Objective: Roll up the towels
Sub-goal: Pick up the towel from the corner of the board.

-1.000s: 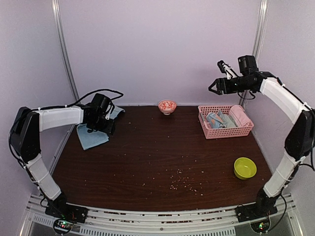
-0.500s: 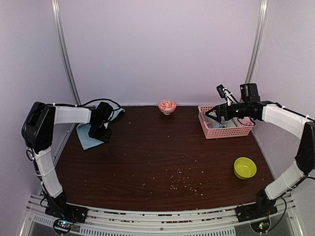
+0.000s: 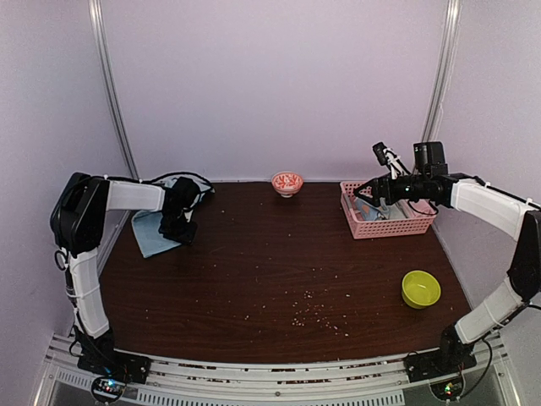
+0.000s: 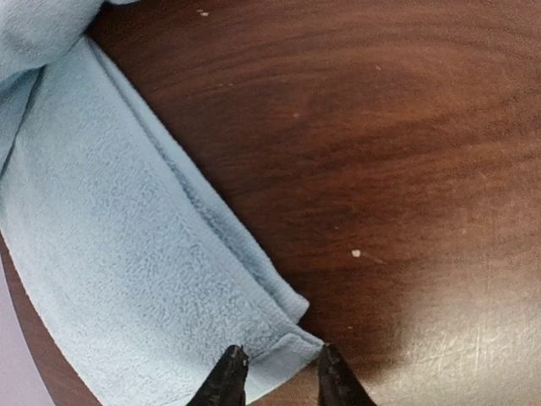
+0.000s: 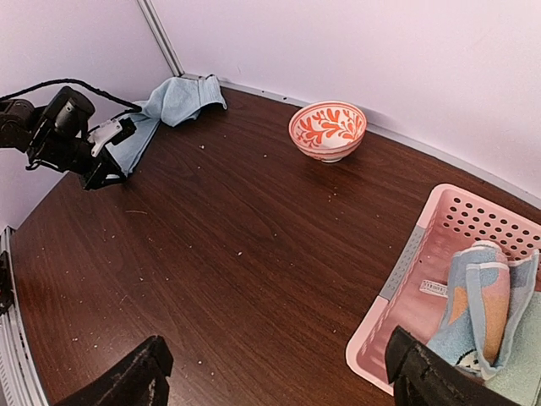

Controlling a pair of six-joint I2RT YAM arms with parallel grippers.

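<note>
L gripper sits low over the dark wood table, its 2 tips narrowly apart w/ a corner of the plain lt-blue towel lying between them. Can't tell if they actually pinch it. From that corner the towel's long axis runs diagonally away, ahead & to the left of the tips. Its folded edge is on the right side, and the far end is bunched up near the back wall.

R gripper is spread wide, holding nothing, raised above the table. Just ahead-right of it is the pink lattice basket. Inside lies 1 spotted towel, rolled, lt-blue w/ orange patches, long axis pointing away from the gripper. A paler cloth shows beside it at the frame edge, too cut off to ID.

Ahead of R gripper, further off, is the orange-&-white patterned bowl by the back wall. The lime-green bowl sits behind & below R gripper, well apart. Crumbs are scattered mid-table.
</note>
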